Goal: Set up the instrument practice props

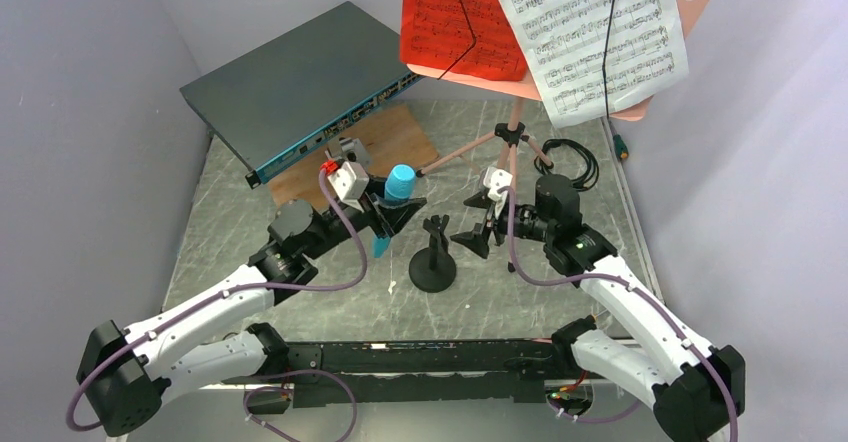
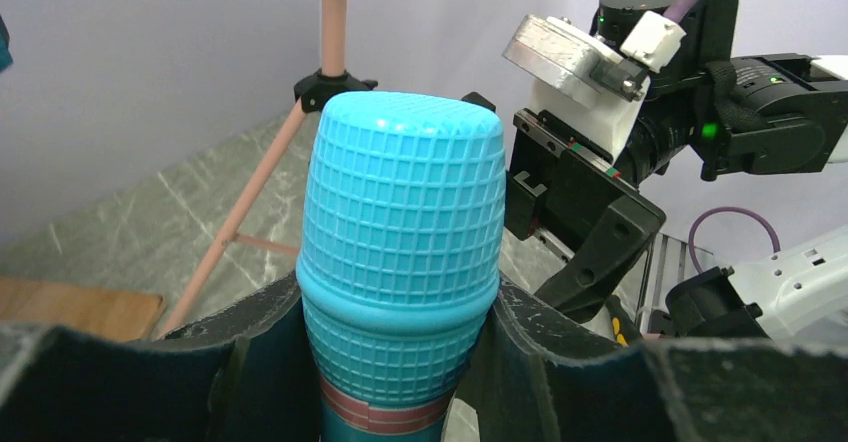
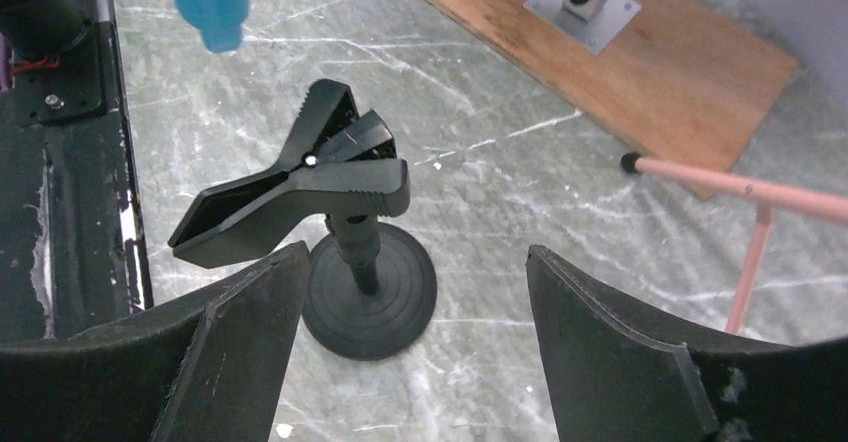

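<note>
Centrally, not far from the near edge, black mic stand (image 1: 433,265) upright between left gripper (image 1: 396,212) clamped on raised blue microphone (image 1: 400,183) and right gripper (image 1: 478,221) gaping wide, empty; farther, toward the far edge, pink music stand (image 1: 487,82) bearing red page (image 1: 455,17) and white page (image 1: 600,37).

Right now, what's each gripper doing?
Left gripper: closed on the cyan-blue microphone.
Right gripper: open, holding nothing.

A: Mic stand (image 1: 432,262) position?
B: Centre front. Microphone (image 1: 399,184) just behind-left of it (in left gripper (image 1: 393,214)). Music stand (image 1: 512,137) behind-right, sheet-music pages (image 1: 590,32) on it. Network switch (image 1: 300,87) back-left, wooden board (image 1: 400,137) before it.
</note>
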Controlling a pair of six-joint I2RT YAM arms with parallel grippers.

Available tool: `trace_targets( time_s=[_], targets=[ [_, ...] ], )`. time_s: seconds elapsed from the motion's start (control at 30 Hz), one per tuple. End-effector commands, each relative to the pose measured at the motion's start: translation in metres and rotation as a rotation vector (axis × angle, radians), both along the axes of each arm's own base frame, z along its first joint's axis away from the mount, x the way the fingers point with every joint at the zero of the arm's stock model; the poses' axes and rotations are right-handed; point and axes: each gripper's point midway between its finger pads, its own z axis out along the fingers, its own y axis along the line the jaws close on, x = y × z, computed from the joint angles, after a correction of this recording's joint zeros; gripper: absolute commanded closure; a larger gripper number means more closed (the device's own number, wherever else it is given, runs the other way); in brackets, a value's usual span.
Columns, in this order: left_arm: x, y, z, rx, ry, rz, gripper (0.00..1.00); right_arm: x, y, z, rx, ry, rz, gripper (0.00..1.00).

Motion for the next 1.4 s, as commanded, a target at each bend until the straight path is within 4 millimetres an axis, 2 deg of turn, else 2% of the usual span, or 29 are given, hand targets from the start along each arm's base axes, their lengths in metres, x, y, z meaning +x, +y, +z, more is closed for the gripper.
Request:
trace_targets(
  time_s=[0.0, 0.13, 0.2, 0.33, 0.4, 0.53, 0.6, 0.7, 0.8, 0.87, 0.9, 0.93, 0.97, 1.0, 1.03, 1.1, 1.17, 1.23, 1.27, 1.37],
  targets=[
    [-0.001, 0.004, 0.016, -0.015, 0.091, 0.008, 1.0, 0.0, 0.0, -0.011, 0.01, 0.11, -0.09, 0.19],
    [-0.006, 0.012, 0.018, -0.013, 0.092, 0.021, 1.0, -0.014, 0.006, -0.043, -0.021, 0.202, -0.156, 0.19],
    [-0.008, 0.015, 0.018, -0.013, 0.088, 0.026, 1.0, -0.019, 0.011, -0.051, 0.001, 0.2, -0.15, 0.19],
    [-0.011, 0.017, 0.019, -0.022, 0.091, 0.018, 1.0, -0.005, 0.02, -0.049, 0.131, 0.069, -0.166, 0.19],
    [-0.012, 0.016, 0.02, -0.017, 0.092, 0.012, 1.0, 0.004, 0.024, -0.052, 0.142, 0.027, -0.165, 0.22],
    [-0.014, 0.018, 0.022, -0.014, 0.096, 0.012, 1.0, 0.018, 0.035, -0.039, 0.228, -0.067, -0.155, 0.28],
    [-0.016, 0.021, 0.024, -0.018, 0.096, 0.015, 1.0, 0.013, 0.045, -0.035, 0.257, -0.083, -0.107, 0.32],
    [-0.019, 0.025, 0.029, -0.024, 0.081, 0.019, 1.0, 0.0, 0.061, -0.04, 0.269, -0.095, -0.066, 0.32],
    [-0.02, 0.029, 0.035, -0.025, 0.07, 0.03, 1.0, 0.003, 0.068, -0.041, 0.308, -0.055, -0.138, 0.38],
    [-0.021, 0.03, 0.038, -0.02, 0.059, 0.031, 1.0, -0.006, 0.077, -0.033, 0.359, -0.049, -0.136, 0.39],
    [-0.022, 0.031, 0.039, -0.019, 0.059, 0.031, 1.0, -0.006, 0.081, -0.033, 0.367, -0.046, -0.158, 0.43],
    [-0.022, 0.031, 0.04, -0.021, 0.059, 0.033, 1.0, -0.001, 0.084, -0.035, 0.356, -0.05, -0.211, 0.52],
    [-0.021, 0.031, 0.04, -0.024, 0.06, 0.034, 1.0, 0.011, 0.083, -0.036, 0.345, -0.054, -0.325, 0.66],
    [-0.021, 0.031, 0.041, -0.024, 0.06, 0.035, 1.0, 0.022, 0.081, -0.032, 0.35, -0.064, -0.435, 0.94],
    [-0.021, 0.031, 0.041, -0.023, 0.06, 0.034, 1.0, 0.029, 0.078, -0.033, 0.351, -0.07, -0.534, 1.0],
    [-0.022, 0.032, 0.043, -0.022, 0.06, 0.035, 1.0, 0.044, 0.065, -0.03, 0.326, -0.137, -0.774, 1.0],
    [-0.022, 0.034, 0.043, -0.024, 0.064, 0.045, 1.0, 0.059, 0.045, -0.033, 0.23, -0.194, -1.073, 1.0],
    [-0.021, 0.038, 0.043, -0.024, 0.072, 0.064, 1.0, 0.065, 0.019, -0.037, 0.169, -0.222, -1.38, 1.0],
    [-0.021, 0.041, 0.044, -0.028, 0.073, 0.074, 1.0, 0.067, 0.017, -0.037, 0.165, -0.232, -1.425, 1.0],
    [-0.02, 0.051, 0.047, -0.045, 0.075, 0.118, 1.0, 0.074, 0.031, -0.039, 0.19, -0.229, -1.412, 1.0]
  ],
)
